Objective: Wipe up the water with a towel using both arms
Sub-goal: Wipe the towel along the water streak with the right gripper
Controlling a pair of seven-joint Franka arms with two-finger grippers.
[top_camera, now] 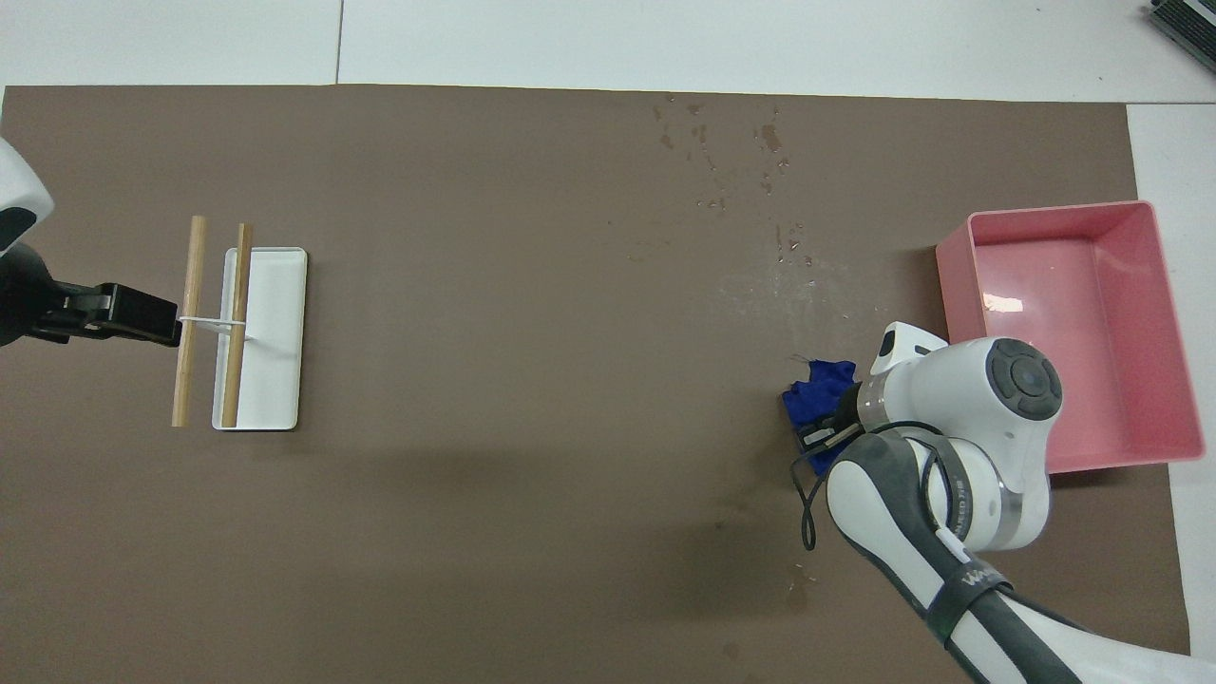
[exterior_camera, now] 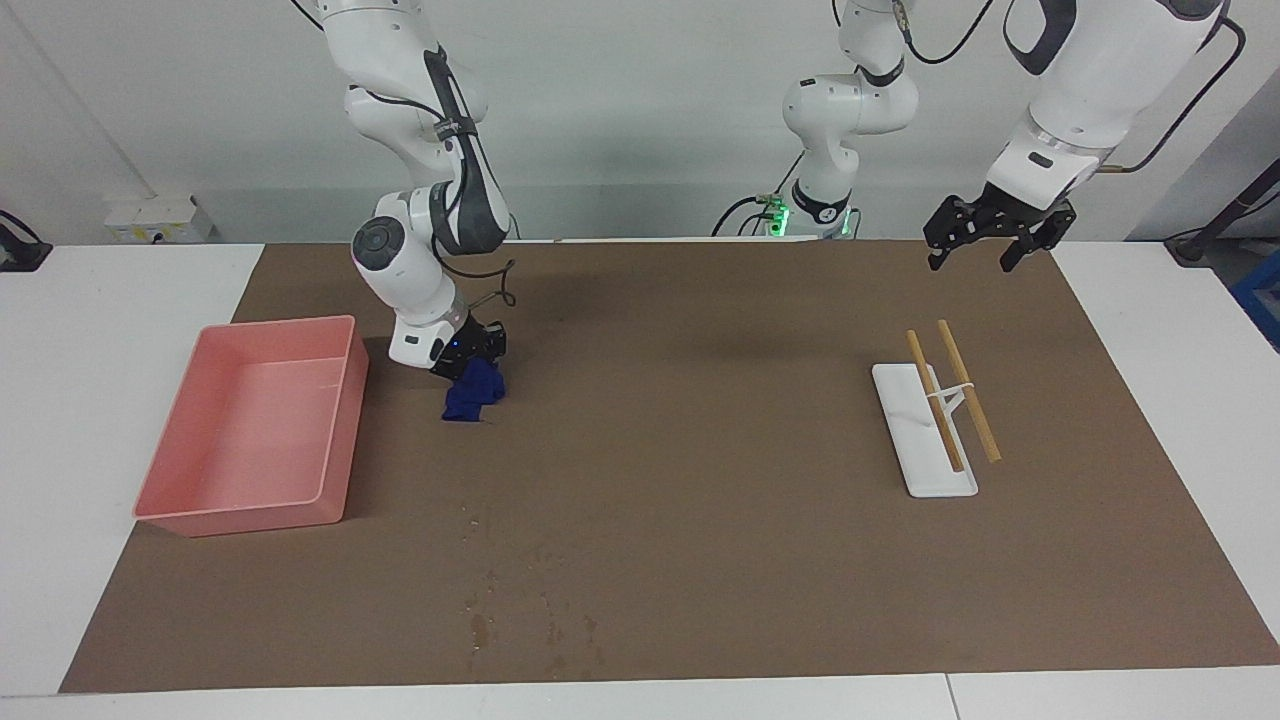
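The blue towel hangs bunched from my right gripper, which is shut on its upper folds. It is low over the brown mat, beside the pink tray, and its lower folds reach the mat. The water is a scatter of dark specks near the mat's edge farthest from the robots, apart from the towel. My left gripper waits open and holds nothing, raised at the left arm's end of the mat.
A pink tray stands at the right arm's end of the mat, close to the right wrist. A white plate carrying two wooden sticks lies toward the left arm's end. A few more wet specks lie near the robots.
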